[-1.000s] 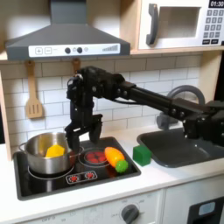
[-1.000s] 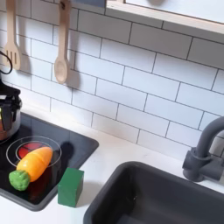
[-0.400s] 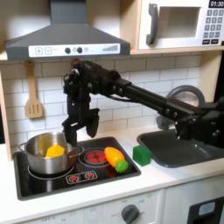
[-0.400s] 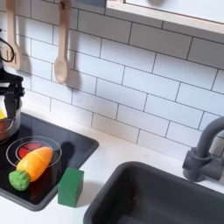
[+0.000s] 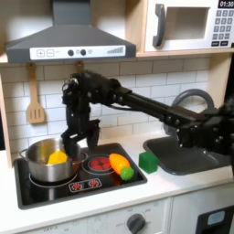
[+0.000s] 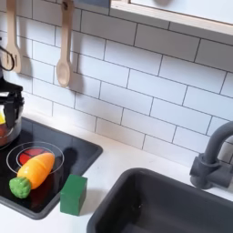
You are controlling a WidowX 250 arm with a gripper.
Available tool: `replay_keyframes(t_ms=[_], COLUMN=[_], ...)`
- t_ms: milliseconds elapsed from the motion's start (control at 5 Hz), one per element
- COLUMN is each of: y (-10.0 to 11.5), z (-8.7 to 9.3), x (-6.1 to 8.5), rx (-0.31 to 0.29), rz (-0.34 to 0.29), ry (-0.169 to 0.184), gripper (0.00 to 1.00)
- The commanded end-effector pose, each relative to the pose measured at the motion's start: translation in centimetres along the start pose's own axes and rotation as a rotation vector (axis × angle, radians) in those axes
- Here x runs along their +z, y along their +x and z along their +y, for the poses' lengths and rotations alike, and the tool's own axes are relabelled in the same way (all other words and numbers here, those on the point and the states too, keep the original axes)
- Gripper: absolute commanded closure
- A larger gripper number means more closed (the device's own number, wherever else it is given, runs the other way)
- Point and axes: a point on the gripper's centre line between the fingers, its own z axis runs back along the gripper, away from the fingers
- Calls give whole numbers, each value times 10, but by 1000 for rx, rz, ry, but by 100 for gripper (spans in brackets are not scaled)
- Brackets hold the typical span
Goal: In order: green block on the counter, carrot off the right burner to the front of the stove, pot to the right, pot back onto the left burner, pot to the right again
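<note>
The steel pot [image 5: 41,160] sits on the left burner of the black stove [image 5: 91,184] in the first exterior view, with a yellow toy food piece [image 5: 57,157] inside. My gripper [image 5: 73,146] hangs open just over the pot's right rim, fingers pointing down. The orange carrot [image 5: 120,164] lies on the right side of the stove by the right burner [image 5: 98,164], its light green tip toward the front. The green block [image 5: 147,162] stands on the off-white counter [image 5: 174,183] beside the stove's right edge. The second exterior view shows the carrot [image 6: 35,170], the green block [image 6: 74,194] and the gripper [image 6: 8,102] at the left edge.
A dark sink [image 5: 187,154] with a grey faucet [image 5: 194,99] lies to the first exterior view's right of the block. Wooden utensils [image 5: 36,96] hang on the tiled wall behind the stove. A range hood [image 5: 69,37] and a microwave [image 5: 187,25] are overhead.
My gripper has moved slightly left in the first exterior view, still by the pot's right rim. The pot, carrot and block have not moved.
</note>
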Motion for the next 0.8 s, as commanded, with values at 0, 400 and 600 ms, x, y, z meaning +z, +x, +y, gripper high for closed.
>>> replay_keyframes(t_ms=[0,400,600], y=[10,13,12], z=[14,17,17], x=[-3,-1,-2], rx=[20,27,27], rz=[-1,-12,-7], ry=[6,8,8], gripper=[0,0,0])
